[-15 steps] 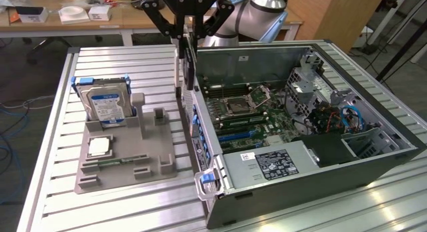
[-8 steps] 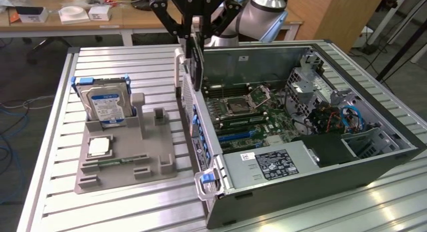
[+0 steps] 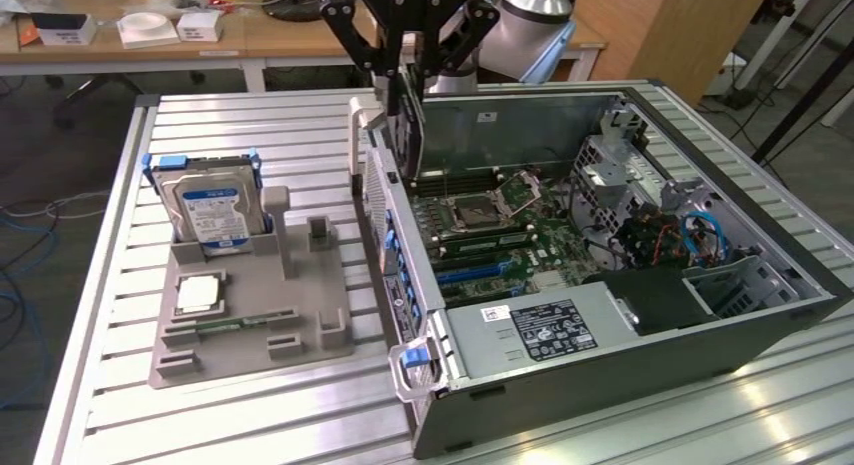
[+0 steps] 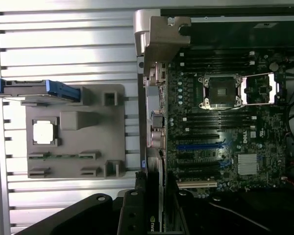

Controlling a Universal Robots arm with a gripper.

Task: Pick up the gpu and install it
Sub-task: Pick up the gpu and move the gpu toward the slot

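**GPU HELD IN GRIPPER ABOVE OPEN COMPUTER CASE**

**Gripper** point(image 3: 404, 63): black, two-fingered, at the top centre of the exterior view. The fingers point(image 4: 131, 211) are closed on the card from both faces, and the card fills the narrow gap between them.

**Thin black circuit card with silver end bracket, the gpu** point(image 3: 404, 125): gripped by its upper part and hanging upright, seen edge-on. It sits over the far end of the case's perforated rear wall, in the upper centre of the exterior view. In the wrist view the gpu point(image 4: 154, 221) shows a logo on its edge between the fingers. It is not seated in any slot.

**Open black tower computer case** point(image 3: 787, 285): lying on its side, filling the exterior view's right.
- Green motherboard point(image 3: 514, 240) exposed inside
- Silver CPU socket point(image 3: 474, 213), uncovered
- Blue expansion slots point(image 3: 470, 272), bare
- Labelled power supply box point(image 3: 534, 325) at the near end

**Grey moulded parts holder** point(image 3: 314, 320): flat on the tabletop, just beside the case on the exterior view's left.
- Silver hard drive with blue-white label point(image 3: 214, 210), upright in a blue frame at the far end
- Square silver processor chip point(image 3: 198, 293), lying flat
- Narrow green RAM stick point(image 3: 230, 325), in a slot near the front

**Ribbed aluminium tabletop** point(image 3: 214, 130): carries both holder and case.
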